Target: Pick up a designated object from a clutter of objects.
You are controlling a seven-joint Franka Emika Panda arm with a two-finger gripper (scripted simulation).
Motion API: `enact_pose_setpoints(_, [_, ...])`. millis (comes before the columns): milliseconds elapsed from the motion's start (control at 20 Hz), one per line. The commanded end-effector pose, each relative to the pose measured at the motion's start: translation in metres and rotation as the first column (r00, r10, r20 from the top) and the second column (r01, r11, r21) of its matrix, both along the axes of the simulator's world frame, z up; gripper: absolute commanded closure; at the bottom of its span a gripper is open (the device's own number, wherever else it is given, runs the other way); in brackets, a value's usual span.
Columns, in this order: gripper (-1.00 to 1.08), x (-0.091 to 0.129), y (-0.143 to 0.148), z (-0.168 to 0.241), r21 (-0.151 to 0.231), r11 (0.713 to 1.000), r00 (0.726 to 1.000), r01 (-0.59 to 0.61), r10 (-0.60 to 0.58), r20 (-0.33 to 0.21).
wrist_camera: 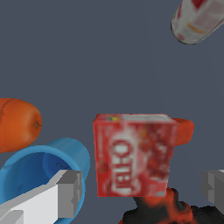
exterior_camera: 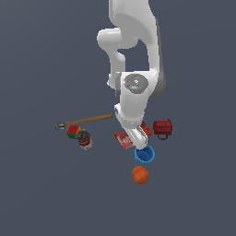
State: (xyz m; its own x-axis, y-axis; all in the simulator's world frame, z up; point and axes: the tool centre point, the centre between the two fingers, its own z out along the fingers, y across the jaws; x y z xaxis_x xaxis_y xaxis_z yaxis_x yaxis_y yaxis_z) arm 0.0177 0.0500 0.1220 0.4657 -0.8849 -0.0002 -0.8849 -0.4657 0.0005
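In the exterior view, the red box (exterior_camera: 123, 139) is being partly hidden by the arm's gripper (exterior_camera: 138, 137), beside the blue cup (exterior_camera: 144, 155); the drill is barely being glimpsed. In the wrist view, the box (wrist_camera: 132, 154) is being framed between wide-spread fingers (wrist_camera: 70, 192), with the drill (wrist_camera: 168, 208) cut off.

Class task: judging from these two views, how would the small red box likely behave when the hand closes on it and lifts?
The red box has flat faces, so it probably grips squarely and won't roll. It looks like thin card: likely light, possibly crushable. It lies close to the blue cup.
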Motion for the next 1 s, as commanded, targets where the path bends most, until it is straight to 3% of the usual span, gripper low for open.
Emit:
enact_pose_setpoints(0, [-0.92, 0.0, 0.0, -0.003, 0.0, 1.0, 1.0, 0.0, 0.0, 0.0])
enact_pose_setpoints(750, [-0.92, 0.0, 0.0, -0.05, 0.0, 1.0, 1.0, 0.004, -0.004, 0.001])
enact_pose_setpoints(800, [1.08, 0.0, 0.0, -0.05, 0.0, 1.0, 1.0, 0.004, -0.004, 0.001])
enact_pose_setpoints(950, [1.08, 0.0, 0.0, -0.05, 0.0, 1.0, 1.0, 0.004, -0.004, 0.001])
